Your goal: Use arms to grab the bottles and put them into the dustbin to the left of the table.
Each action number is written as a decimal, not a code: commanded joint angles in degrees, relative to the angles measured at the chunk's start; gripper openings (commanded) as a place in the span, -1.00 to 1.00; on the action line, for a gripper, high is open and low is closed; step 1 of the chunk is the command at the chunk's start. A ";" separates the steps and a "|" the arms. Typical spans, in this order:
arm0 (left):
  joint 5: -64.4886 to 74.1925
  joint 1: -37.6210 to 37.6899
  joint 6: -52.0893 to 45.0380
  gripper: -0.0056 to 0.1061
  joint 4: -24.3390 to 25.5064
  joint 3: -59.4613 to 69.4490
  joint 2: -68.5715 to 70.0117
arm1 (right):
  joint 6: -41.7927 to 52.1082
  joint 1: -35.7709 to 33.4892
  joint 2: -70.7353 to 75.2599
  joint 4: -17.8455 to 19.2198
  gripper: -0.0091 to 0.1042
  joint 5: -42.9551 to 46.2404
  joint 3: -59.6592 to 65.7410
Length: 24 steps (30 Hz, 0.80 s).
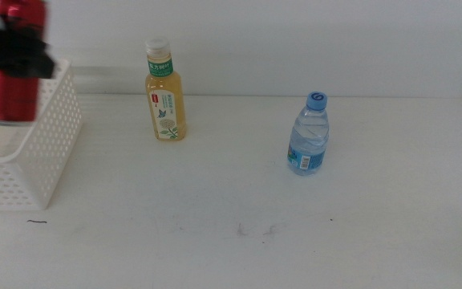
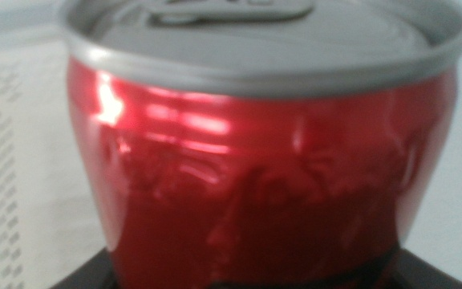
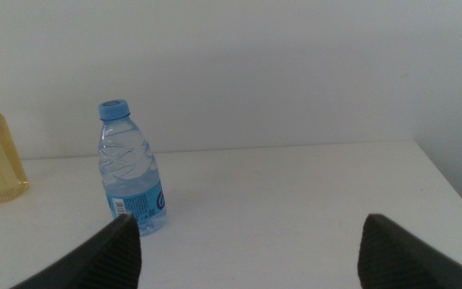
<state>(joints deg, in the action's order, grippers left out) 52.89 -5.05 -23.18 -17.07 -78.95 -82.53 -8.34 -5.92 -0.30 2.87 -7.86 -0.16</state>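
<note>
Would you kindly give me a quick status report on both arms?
Left gripper shut on red can, above dustbin. Right gripper open, waiting, facing water bottle. Yellow-drink bottle upright on table. Nothing blocking.

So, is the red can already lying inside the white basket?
No, the red can hangs above the white basket, gripped by the left gripper.

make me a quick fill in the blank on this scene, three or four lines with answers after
1. The left gripper holds a red ____ above the white dustbin.
2. The water bottle has a ____ cap.
3. The yellow-drink bottle stands ____ on the table.
4. The right gripper has its jaws ____, with nothing between them.

Missing words: can; blue; upright; open
</note>
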 commanded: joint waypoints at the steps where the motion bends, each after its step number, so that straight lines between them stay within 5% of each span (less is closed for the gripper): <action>1: 6.29 -4.75 -0.99 -0.27 -1.23 -5.88 -4.03 | 0.37 0.29 0.30 0.58 0.74 0.20 0.16; 19: -6.81 -8.85 -0.54 -0.27 3.74 -9.82 -26.16 | 0.37 0.29 0.30 0.58 0.74 0.20 0.16; 24: -7.84 -8.85 0.84 -0.08 6.17 -9.82 -29.41 | 0.37 0.29 0.30 0.58 0.74 0.20 0.16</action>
<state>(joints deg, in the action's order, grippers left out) 47.03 -13.74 -23.51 -11.52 -87.89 -112.01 -8.34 -5.92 -0.30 2.87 -7.86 -0.16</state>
